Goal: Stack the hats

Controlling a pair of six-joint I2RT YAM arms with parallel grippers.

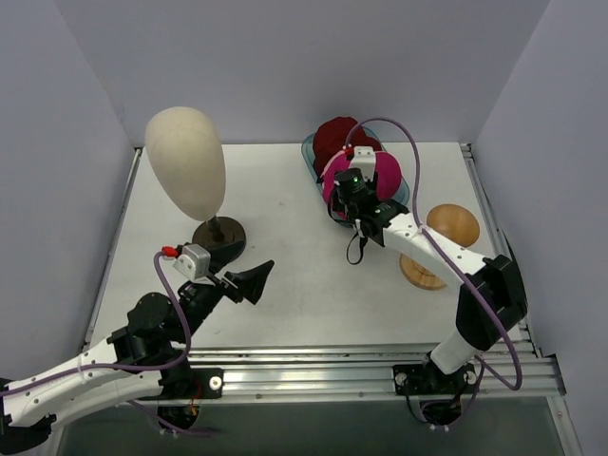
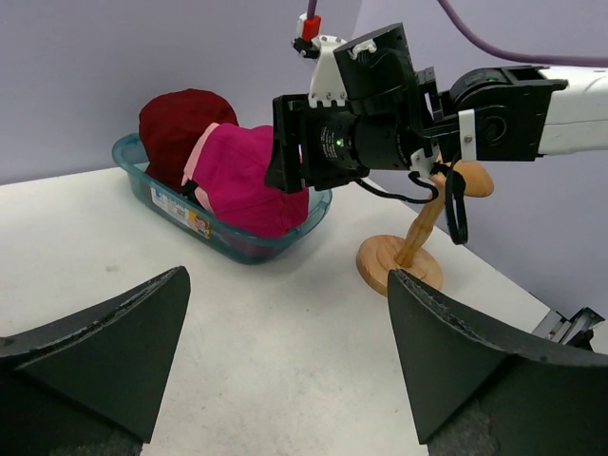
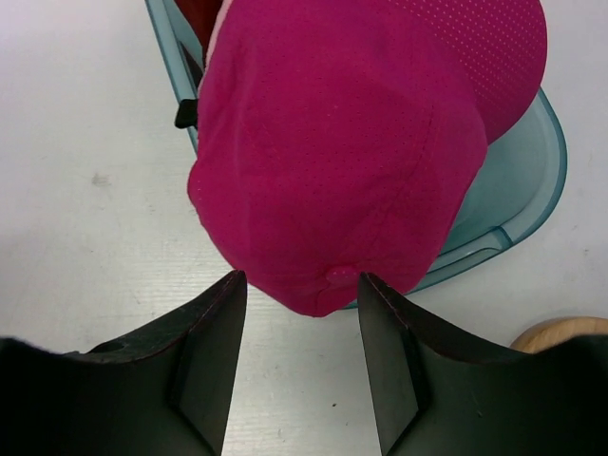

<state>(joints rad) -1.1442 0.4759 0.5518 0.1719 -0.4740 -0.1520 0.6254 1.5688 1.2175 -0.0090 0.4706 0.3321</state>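
The magenta peaked cap (image 1: 385, 178) lies in the clear teal tray (image 1: 309, 150), leaning on the dark red hat (image 1: 334, 136) behind it. In the right wrist view the magenta cap (image 3: 351, 142) fills the top, and my right gripper (image 3: 299, 277) is open with its jaws on either side of the cap's near tip. My right gripper (image 1: 342, 209) sits at the tray's front edge. A pale pink strip (image 2: 195, 163) shows between the two hats; I cannot tell which pink hat it is. My left gripper (image 1: 252, 282) is open and empty over bare table (image 2: 285, 361).
The cream egg-shaped head form (image 1: 185, 161) stands on a dark base at the back left. A wooden stand (image 1: 446, 242) with a rounded top stands right of the tray, by my right arm. Grey walls close the table's back and sides.
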